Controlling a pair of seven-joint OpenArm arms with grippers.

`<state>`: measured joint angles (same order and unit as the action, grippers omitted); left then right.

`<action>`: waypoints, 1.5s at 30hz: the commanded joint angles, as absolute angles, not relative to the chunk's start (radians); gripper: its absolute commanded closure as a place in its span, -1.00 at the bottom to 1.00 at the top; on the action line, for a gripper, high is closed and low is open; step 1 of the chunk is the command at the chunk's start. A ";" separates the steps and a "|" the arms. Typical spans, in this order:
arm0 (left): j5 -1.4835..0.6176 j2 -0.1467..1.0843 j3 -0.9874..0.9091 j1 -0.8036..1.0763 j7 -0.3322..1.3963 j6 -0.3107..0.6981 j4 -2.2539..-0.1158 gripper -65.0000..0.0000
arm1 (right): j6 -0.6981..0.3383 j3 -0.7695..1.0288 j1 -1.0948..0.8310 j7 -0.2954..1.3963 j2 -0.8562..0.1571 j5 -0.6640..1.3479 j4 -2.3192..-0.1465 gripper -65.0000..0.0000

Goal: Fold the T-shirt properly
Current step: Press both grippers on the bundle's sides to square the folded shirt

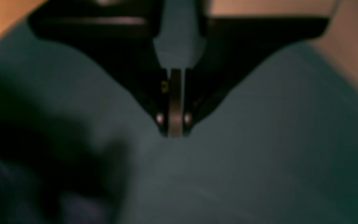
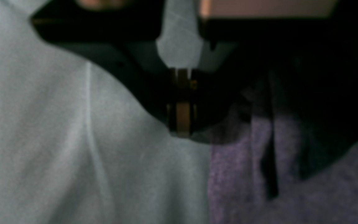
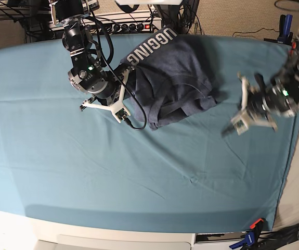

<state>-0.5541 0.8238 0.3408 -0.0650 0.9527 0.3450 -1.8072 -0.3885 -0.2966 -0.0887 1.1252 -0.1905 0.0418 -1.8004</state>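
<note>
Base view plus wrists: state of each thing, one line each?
T-shirt: crumpled heap at the table's far edge, unfolded, white lettering showing.
Left gripper: shut, empty, over bare cloth.
Right gripper: shut, empty, beside the shirt's edge.
Table cloth: spread flat, lightly creased.

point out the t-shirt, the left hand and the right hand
T-shirt (image 3: 178, 73), base view, on the dark bunched body below the white lettering.
Left hand (image 3: 227, 130), base view, at its shut fingertips over the teal cloth.
Right hand (image 3: 130, 123), base view, at its shut fingertips beside the shirt's edge.
</note>
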 commanded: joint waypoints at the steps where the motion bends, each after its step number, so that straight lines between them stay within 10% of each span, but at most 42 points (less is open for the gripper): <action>1: -0.561 0.842 0.329 -0.056 0.943 0.342 -1.836 1.00 | -0.384 -0.293 -0.091 1.176 -0.202 0.003 -1.798 1.00; 19: -0.441 0.544 0.331 0.074 0.829 0.394 -1.866 1.00 | -0.381 -0.293 -0.094 1.183 -0.203 0.003 -1.798 1.00; 45: -0.425 0.527 0.332 -0.028 0.785 0.393 -1.863 1.00 | -0.381 -0.294 -0.253 1.211 -0.210 0.099 -1.850 1.00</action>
<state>-0.4191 0.5209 0.3389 -0.0124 0.8097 0.3935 -1.8500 -0.3492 -0.2836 -0.2176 1.0737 -0.2020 0.0757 -1.8683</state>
